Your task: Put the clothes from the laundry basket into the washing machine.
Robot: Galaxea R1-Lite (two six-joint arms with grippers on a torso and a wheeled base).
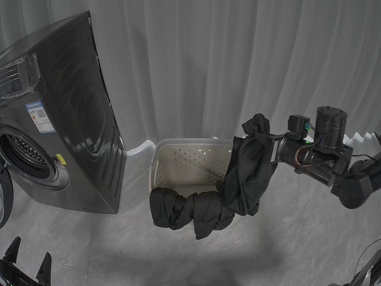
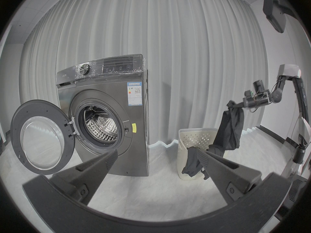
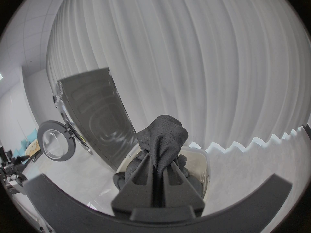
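The pale laundry basket [image 1: 190,159] stands on the grey floor [image 1: 278,239], just beside the washing machine [image 1: 79,112] and on its right. A twisted roll of black clothes [image 1: 186,211] hangs over the basket's near rim, partly inside and partly outside. One end of the black clothes goes up to my right jaws. My right jaws are pressed together on that end, and they hold it up above the right side of the basket. The cloth hangs down from them like a long bag to the basket's rim, where it meets the twisted roll. In my right wrist view, a bunched lump of cloth [image 3: 162,136] sticks out past my fingertips [image 3: 142,175], and the basket [image 3: 201,159] sits right under it. My left jaws are spread wide apart, low down on my left, near the front of the washing machine. The floor shows between them. The machine's round door [image 2: 39,136] is swung wide open, and the shiny drum [image 2: 100,123] shows through the round hole. The machine's dark side wall faces the basket, and its open front faces my left side. A white curtain [image 1: 198,60] hangs behind everything.
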